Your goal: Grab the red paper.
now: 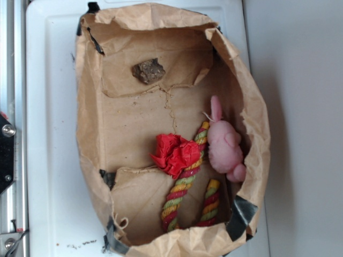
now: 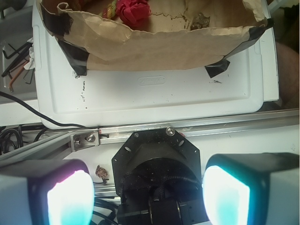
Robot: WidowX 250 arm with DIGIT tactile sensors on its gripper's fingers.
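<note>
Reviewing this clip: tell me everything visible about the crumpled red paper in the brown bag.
The bright red crumpled paper wad looks like thin paper, bunched into sharp creases and pointed folds. It lies on the floor of the open brown paper bag, near the middle. Its right side rests against or over the red-yellow-green twisted rope; the pale pink plush toy lies further right, apart from it. In the wrist view it shows just over the bag's near wall. Nothing grips it; the robot's hand is open and well away from it.

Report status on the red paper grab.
Gripper open, empty, outside the bag over the robot base. Red paper on the brown paper bag floor, resting against the twisted rope. Pink plush toy just beyond the rope.
</note>
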